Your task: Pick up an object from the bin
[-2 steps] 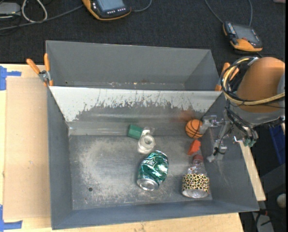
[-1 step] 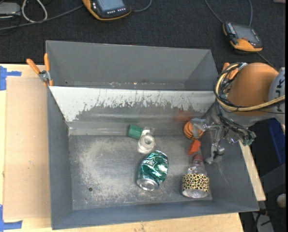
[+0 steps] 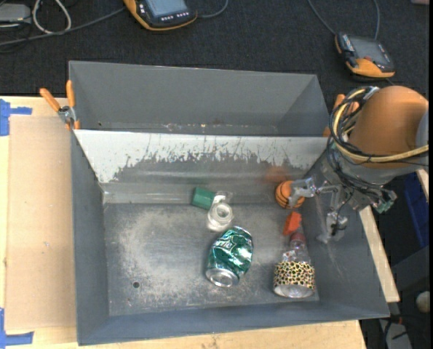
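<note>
Five small things lie in the grey bin [image 3: 151,260], mostly right of its middle. The tool [image 3: 335,221] hangs by the right wall; open or closed cannot be told. Nearest it are an orange ball [image 3: 284,194] toward the back wall and a clear bottle with a red cap and a leopard-spotted band [image 3: 295,275] by the front edge.

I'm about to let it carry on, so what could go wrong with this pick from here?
1. The gripper hangs close to the bin's right wall; coming down, it might scrape the wall.
2. The orange ball and the red-capped leopard-print bottle lie close together beside it; going for one may knock the other, and the ball would likely roll off.
</note>
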Motion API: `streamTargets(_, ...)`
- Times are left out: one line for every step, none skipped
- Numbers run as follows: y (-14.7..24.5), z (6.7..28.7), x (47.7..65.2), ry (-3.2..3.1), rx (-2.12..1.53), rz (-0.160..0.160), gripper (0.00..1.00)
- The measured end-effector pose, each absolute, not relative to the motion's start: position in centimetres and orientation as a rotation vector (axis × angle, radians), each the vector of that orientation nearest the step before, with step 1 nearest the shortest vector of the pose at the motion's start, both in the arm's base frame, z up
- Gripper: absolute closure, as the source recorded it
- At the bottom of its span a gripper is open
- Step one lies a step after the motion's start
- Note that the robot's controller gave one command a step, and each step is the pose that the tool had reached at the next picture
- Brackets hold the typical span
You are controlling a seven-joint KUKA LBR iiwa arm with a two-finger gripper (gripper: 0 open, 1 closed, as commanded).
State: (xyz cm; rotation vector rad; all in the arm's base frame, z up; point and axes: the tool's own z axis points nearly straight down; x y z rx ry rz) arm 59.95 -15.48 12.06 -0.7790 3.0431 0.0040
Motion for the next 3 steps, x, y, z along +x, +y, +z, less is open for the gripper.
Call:
streamTargets(-14.2, 12.1, 60.4, 2.855, -1.303, 0.005, 0.00)
streamTargets(-14.1, 7.2, 61.4, 2.750, -1.493, 0.025, 0.00)
streamTargets(-13.1, 7.2, 61.1, 2.363, -2.043, 0.007, 1.00)
